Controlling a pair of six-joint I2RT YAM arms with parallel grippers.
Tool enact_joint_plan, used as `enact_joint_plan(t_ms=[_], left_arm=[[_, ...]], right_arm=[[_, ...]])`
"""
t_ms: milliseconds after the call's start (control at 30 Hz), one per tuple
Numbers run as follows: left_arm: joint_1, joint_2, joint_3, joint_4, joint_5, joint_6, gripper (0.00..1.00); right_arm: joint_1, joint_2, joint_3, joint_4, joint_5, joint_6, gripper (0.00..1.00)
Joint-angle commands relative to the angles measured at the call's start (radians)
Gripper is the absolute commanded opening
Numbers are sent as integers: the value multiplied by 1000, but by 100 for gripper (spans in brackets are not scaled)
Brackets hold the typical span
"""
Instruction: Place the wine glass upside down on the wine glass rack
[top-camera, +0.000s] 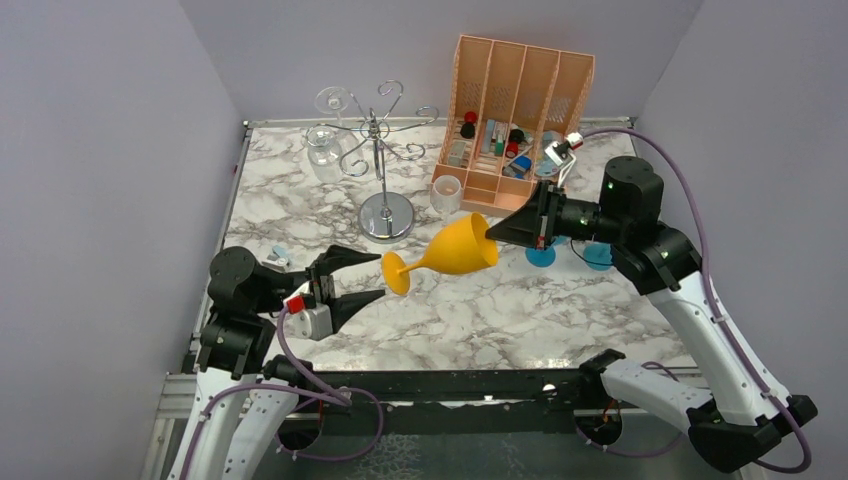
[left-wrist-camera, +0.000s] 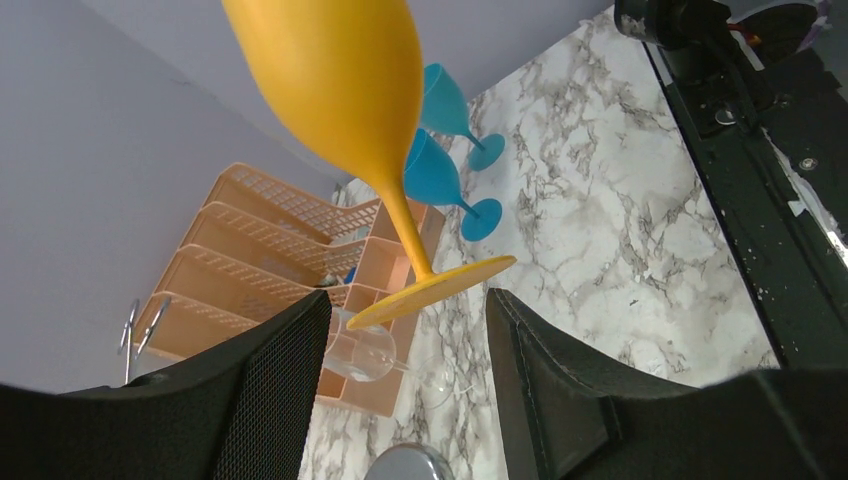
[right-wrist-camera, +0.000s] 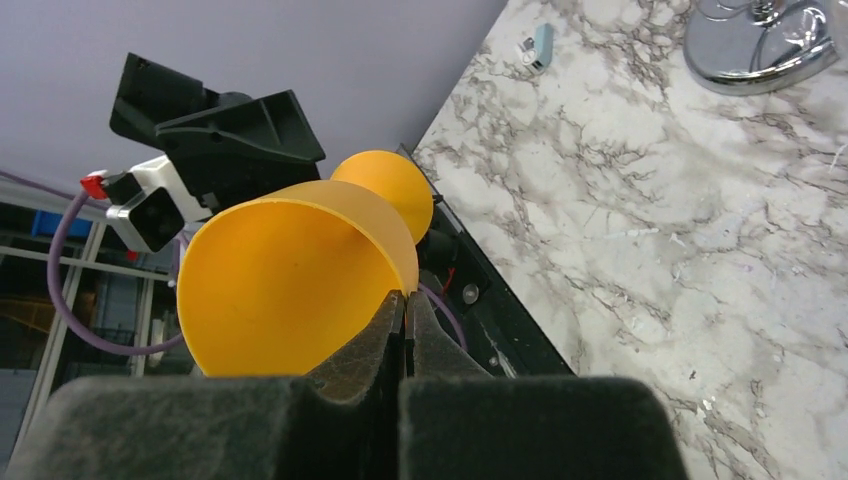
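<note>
A yellow wine glass (top-camera: 455, 248) hangs on its side above the table middle, foot toward the left. My right gripper (top-camera: 493, 231) is shut on its bowl rim (right-wrist-camera: 400, 290), one finger inside and one outside. My left gripper (top-camera: 364, 277) is open, its fingers just short of the yellow foot (left-wrist-camera: 432, 290), not touching it. The silver wire rack (top-camera: 381, 150) stands at the back, with a round disc base (top-camera: 386, 214) and curled arms. Clear glasses (top-camera: 332, 101) hang on its left side.
An orange slotted organiser (top-camera: 515, 110) with small items stands at the back right. Two blue wine glasses (left-wrist-camera: 440, 175) stand near it, mostly behind the right arm in the top view. A clear cup (top-camera: 446, 192) sits beside the organiser. A small pale object (top-camera: 279, 254) lies near the left arm.
</note>
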Motion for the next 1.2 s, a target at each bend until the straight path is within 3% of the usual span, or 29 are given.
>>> enact_joint_plan(t_ms=[0,300,867,1000,1167], left_arm=[[-6,1,0,-21,103,73,62],[-6,55,-1,-24,193,83,59],[-10,115,54,-23,378,73,52],[-11,118,49,-22,384,59,43],[-12,128,57,-21,365,48,7]], right_arm=[[5,-18,40,34,-70,17,1],[5,9,7,82,-189,15,1],[5,112,-18,110,-264,-76,1],[5,133,-27,181,-314,-37,1],[5,136,-20,174,-319,-47,1]])
